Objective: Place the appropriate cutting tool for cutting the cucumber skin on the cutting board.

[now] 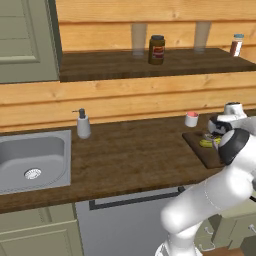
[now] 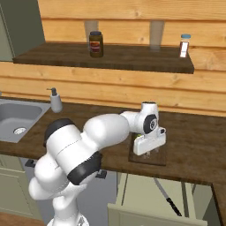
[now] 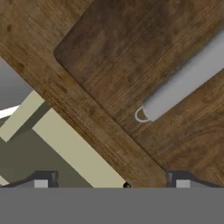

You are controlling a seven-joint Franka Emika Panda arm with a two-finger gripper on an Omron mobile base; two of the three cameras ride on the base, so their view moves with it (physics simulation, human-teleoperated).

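Hovering claw [image 3: 112, 183] wide open, empty | grey-handled tool [image 3: 186, 81] lying on cutting board [image 3: 118, 48]

Both base views look forward and down, sharing the cutting board [image 1: 207, 151]; hand view looks down closely.

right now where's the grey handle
In the hand view the grey handle lies on the cutting board, right of centre, its ringed end toward the counter's front edge.

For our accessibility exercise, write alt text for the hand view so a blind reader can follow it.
A grey, rod-shaped tool handle lies diagonally on the dark cutting board. The open gripper hangs just above, and the wooden countertop runs past the board's corner.
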